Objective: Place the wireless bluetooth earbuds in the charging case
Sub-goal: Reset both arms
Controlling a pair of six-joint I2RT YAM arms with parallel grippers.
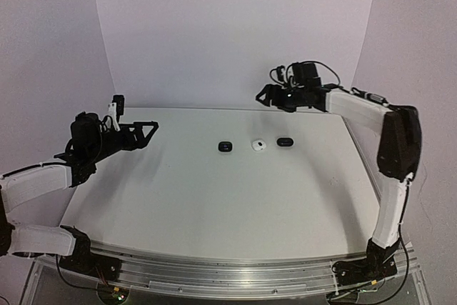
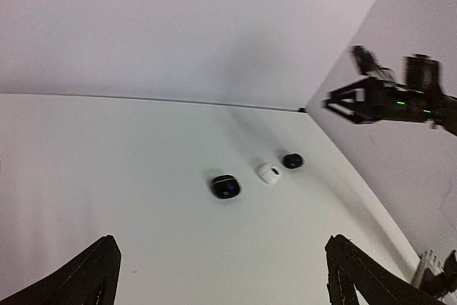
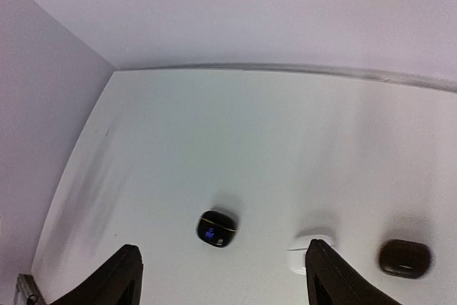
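Observation:
Three pebble-shaped charging cases lie in a row on the white table [image 1: 214, 198]. A black case with a blue lit display [image 1: 226, 146] [image 2: 226, 186] [image 3: 216, 228] is on the left, a white case [image 1: 258, 145] [image 2: 269, 173] [image 3: 303, 253] in the middle, and a dark case [image 1: 285, 142] [image 2: 292, 161] [image 3: 405, 258] on the right. The earbuds show in no view. My left gripper [image 1: 148, 132] [image 2: 225, 280] hovers open, far left of the row. My right gripper [image 1: 263, 96] [image 3: 225, 276] hangs open, high above and in front of the cases, with nothing between its fingers; in its own view its right finger [image 3: 332, 276] covers part of the white case.
White walls close the back and both sides of the table. The back edge of the table [image 3: 285, 68] runs just behind the cases. The right arm [image 1: 396, 141] rises along the right side, and the right gripper [image 2: 350, 101] shows in the left wrist view.

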